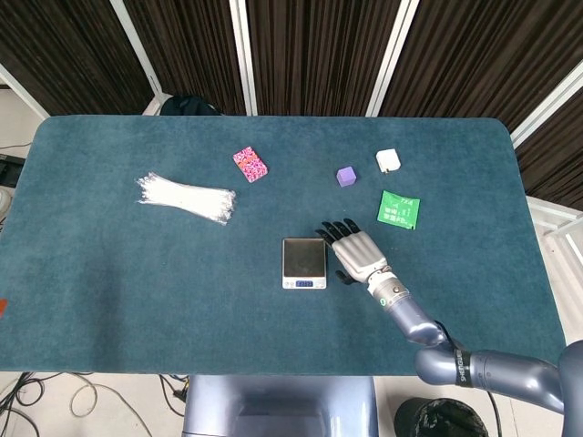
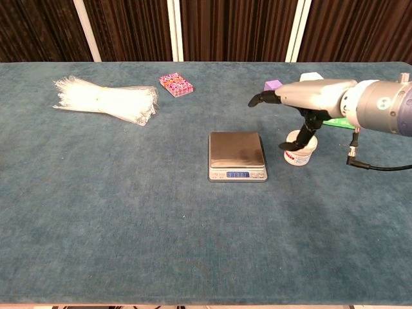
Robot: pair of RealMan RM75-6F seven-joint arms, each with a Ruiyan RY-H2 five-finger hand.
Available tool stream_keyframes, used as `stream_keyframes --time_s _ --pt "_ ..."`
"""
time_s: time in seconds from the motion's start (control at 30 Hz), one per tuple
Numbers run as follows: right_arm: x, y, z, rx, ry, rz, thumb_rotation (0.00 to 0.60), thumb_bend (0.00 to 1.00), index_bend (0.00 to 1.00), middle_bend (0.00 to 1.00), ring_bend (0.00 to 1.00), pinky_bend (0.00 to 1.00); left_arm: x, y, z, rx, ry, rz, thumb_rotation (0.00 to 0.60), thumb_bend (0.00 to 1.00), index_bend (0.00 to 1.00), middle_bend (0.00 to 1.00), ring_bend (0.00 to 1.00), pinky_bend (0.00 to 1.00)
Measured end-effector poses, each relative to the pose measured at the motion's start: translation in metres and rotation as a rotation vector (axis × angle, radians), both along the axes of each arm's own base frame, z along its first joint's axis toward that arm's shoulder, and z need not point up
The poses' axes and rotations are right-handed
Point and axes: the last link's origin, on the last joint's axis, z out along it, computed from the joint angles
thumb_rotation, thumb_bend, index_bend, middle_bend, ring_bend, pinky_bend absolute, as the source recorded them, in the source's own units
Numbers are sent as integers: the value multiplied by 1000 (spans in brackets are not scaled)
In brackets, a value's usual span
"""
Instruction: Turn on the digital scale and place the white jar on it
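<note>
Now the right hand (image 2: 308, 98) hangs over the white jar (image 2: 300, 150), palm down, with its fingers spread wide and holding nothing. In the chest view the dark fingertips (image 2: 256, 100) reach out toward the left above the tabletop (image 2: 129, 206), while the thumb dips down and overlaps the jar's front; whether it touches the jar I cannot tell. From the head view the same hand (image 1: 358, 253) covers the jar completely, so the jar does not show there.

The jar stands upright on the blue tabletop just to the right of the digital scale (image 2: 237, 156), apart from it. The scale's steel platform is bare and its small display at the front edge is lit blue. In the head view the scale (image 1: 303, 262) lies just left of the hand.

Further back on the tabletop, a purple cube (image 1: 345, 176), a small white block (image 1: 388, 160) and a green packet (image 1: 399, 209) sit behind the hand. A pink patterned packet (image 1: 249, 164) lies toward the middle rear, and a bundle of white cable ties (image 1: 187, 198) rests well to the left. The left hand appears in neither view.
</note>
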Motion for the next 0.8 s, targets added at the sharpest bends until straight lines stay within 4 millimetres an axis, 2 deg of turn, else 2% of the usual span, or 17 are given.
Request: stream_keyframes --time_s 0.27,0.47,0.6,0.8 --pt "-16 3 -1 23 44 -35 600 421 47 32 78 0 0 0 -2 -6 6 3 600 118 0 0 0 0" --pt "-29 -2 -1 11 73 -66 600 422 89 147 194 0 0 1 -1 -3 4 4 600 118 0 0 0 0" --pt "-33 -2 -1 8 78 -70 600 422 130 266 286 1 0 0 -1 -3 5 3 600 118 0 0 0 0" --pt "-37 -1 -6 0 93 -61 600 421 196 338 324 1 2 0 -2 -3 4 -1 600 118 0 0 0 0"
